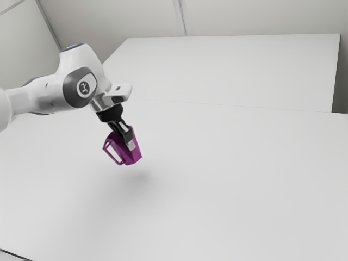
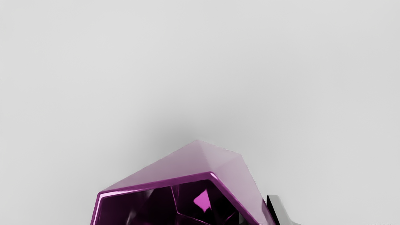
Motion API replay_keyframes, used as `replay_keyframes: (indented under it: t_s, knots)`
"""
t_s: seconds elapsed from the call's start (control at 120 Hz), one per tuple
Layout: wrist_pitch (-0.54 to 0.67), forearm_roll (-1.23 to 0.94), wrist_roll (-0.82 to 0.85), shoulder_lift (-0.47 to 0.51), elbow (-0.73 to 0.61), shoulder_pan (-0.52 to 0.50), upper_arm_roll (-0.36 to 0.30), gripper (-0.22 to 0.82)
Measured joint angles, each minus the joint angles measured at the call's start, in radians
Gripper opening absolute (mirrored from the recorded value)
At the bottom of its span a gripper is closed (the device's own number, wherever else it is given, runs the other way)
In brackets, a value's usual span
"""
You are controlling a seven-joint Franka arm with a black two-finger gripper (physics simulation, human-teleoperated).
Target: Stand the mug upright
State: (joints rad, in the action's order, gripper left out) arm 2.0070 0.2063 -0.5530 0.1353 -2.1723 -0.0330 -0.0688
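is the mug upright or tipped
Partly tipped: in the exterior view the mug leans, its sides slanting and its base off level.

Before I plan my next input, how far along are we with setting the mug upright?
Not done yet: the hand grips the mug and has it off the table, its shadow lying apart below. In hand: the mug's mouth faces up toward the hand, but its body leans. Left, as I judge it: straighten it, lower its base to the table, then release.

Bright, diffuse light — soft grey shadow (image 1: 133, 181) on the table (image 1: 244, 196)
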Motion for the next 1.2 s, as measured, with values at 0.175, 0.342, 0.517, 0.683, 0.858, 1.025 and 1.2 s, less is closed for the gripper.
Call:
replay_keyframes:
  t_s: [0.175, 0.342, 0.517, 0.683, 0.858, 1.025, 1.2]
  knots:
    - [0.035, -0.118, 0.157, 0.087, -0.113, 0.042, 0.008, -0.17]
    - [0.173, -0.188, 0.275, 0.118, -0.241, 0.051, 0.008, -0.17]
    - [0.328, -0.248, 0.37, 0.117, -0.301, 0.057, 0.007, -0.17]
    - [0.392, -0.267, 0.442, 0.086, -0.315, 0.056, 0.007, -0.17]
    - [0.399, -0.271, 0.498, 0.055, -0.315, 0.053, 0.007, -0.17]
    - [0.403, -0.272, 0.539, 0.026, -0.314, 0.051, 0.007, -0.17]
    - [0.406, -0.271, 0.57, 0.005, -0.314, 0.051, 0.007, -0.17]
